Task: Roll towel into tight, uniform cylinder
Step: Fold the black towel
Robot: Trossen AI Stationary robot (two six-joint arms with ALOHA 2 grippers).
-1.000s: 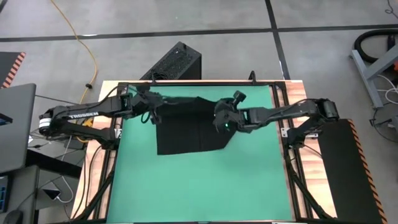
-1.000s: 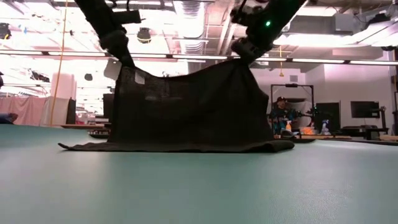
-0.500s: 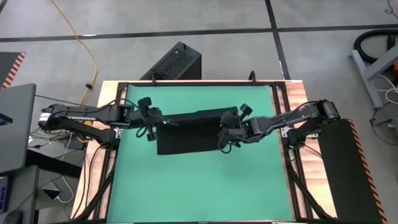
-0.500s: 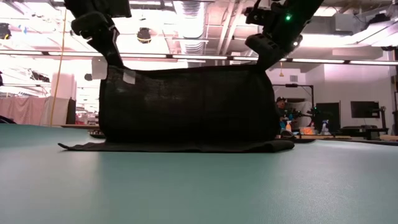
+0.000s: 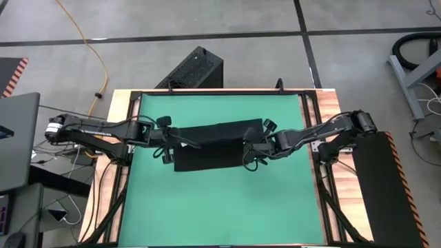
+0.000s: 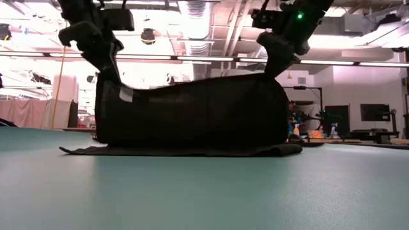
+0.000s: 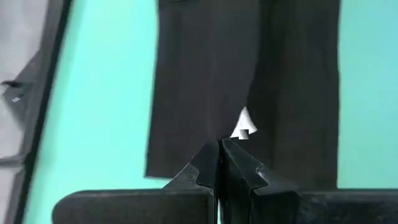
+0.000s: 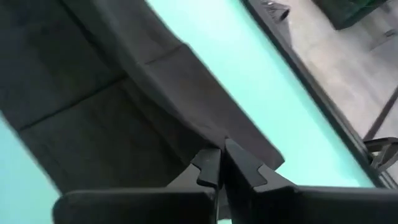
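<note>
Both end effectors [image 6: 108, 70] [image 6: 273, 61] raised, pinching towel [image 6: 192, 115] corners.

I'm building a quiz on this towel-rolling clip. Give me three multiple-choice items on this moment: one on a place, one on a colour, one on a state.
1. Where does the towel lie?
A. on the green mat
B. on the floor
C. on the black box

2. What colour is the towel's tag?
A. yellow
B. white
C. red

3. How is the towel's held edge?
A. flat on the mat
B. lifted, pinched by the left gripper and right gripper
C. hanging off the table

Answers:
1. A, the high view shows it mid-mat.
2. B, the left wrist view shows a white tag.
3. B, the low view shows the edge raised at both corners.
</note>
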